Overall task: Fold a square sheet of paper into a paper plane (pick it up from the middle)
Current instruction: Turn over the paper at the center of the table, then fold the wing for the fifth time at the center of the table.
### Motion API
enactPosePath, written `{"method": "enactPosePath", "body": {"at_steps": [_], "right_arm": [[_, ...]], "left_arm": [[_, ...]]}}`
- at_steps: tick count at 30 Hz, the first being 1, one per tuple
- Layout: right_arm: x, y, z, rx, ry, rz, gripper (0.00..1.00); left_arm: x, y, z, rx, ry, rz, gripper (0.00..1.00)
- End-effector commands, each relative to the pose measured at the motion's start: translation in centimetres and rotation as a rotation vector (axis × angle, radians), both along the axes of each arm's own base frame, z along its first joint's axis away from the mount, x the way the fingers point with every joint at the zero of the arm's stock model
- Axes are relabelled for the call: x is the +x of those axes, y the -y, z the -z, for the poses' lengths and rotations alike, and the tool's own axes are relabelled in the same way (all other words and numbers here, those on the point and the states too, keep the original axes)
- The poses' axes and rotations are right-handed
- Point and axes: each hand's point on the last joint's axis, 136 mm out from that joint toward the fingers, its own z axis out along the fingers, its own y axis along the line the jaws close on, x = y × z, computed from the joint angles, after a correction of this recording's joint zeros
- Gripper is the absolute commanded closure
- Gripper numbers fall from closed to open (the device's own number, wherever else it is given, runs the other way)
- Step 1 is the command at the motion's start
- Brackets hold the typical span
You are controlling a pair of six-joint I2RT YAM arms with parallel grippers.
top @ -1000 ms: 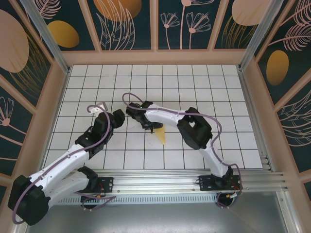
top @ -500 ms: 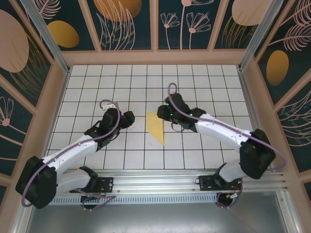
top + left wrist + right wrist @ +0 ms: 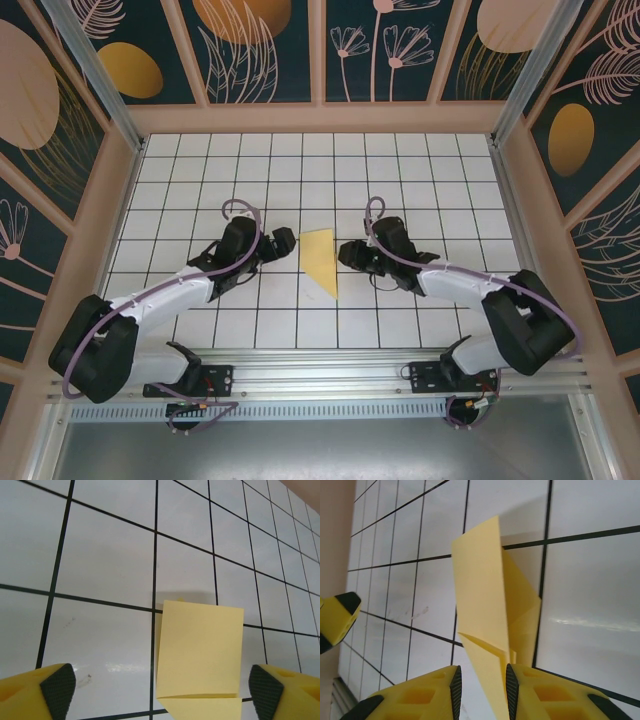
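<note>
The square sheet of paper is yellow and lies folded into a pointed wedge on the white grid tiles, wide end far, tip near. My left gripper sits just left of it, open wide. In the left wrist view the paper stands partly raised ahead, between the spread fingers of that gripper. My right gripper is at the paper's right edge. Its jaws stand narrowly apart around a raised flap of the paper, with a gap still showing on the left side.
The white tiled floor runs to wooden walls on three sides, and a metal rail carries both arm bases at the near edge. A yellow fingertip of the left gripper shows in the right wrist view.
The right arm swung from over the paper's left side to its right edge, its jaws narrowing. The left gripper moved right to the paper and opened wide. The paper still lies folded.
</note>
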Motion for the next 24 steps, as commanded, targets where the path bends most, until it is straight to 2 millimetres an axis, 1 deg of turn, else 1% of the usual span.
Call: {"method": "enactPosePath", "body": {"at_steps": [1, 4, 7, 9, 13, 16, 18, 20, 24], "right_arm": [[-0.2, -1.7, -0.8, 0.081, 0.024, -0.082, 0.67], [-0.1, -1.8, -0.1, 0.069, 0.006, -0.089, 0.68], [-0.2, -2.1, -0.1, 0.081, 0.005, -0.100, 0.69], [-0.1, -2.1, 0.0, 0.080, -0.002, -0.103, 0.71], [-0.1, -1.9, 0.3, 0.087, -0.018, -0.100, 0.76], [-0.2, -1.9, 0.3, 0.108, -0.029, -0.101, 0.82], [-0.3, -2.0, 0.6, 0.112, -0.045, -0.103, 0.86], [-0.3, -2.2, 0.8, 0.120, -0.058, -0.105, 0.88], [-0.3, -2.7, 1.4, 0.131, -0.093, -0.120, 0.91]], "left_arm": [[0.9, -0.7, -1.6, -0.035, 0.057, -0.062, 0.02], [0.7, -1.7, -2.1, -0.064, 0.085, -0.115, 0.02], [0.4, -2.7, -2.6, -0.117, 0.120, -0.169, 0.01], [0.3, -2.8, -2.8, -0.148, 0.137, -0.177, 0.01], [0.2, -2.8, -2.5, -0.178, 0.137, -0.188, 0.01], [0.3, -2.3, -2.3, -0.182, 0.131, -0.163, 0.01], [0.1, -1.0, -2.6, -0.185, 0.126, -0.087, 0.02], [0.2, -0.1, -2.1, -0.172, 0.095, -0.037, 0.02], [0.1, 1.0, -1.5, -0.177, 0.059, 0.013, 0.01]]}}
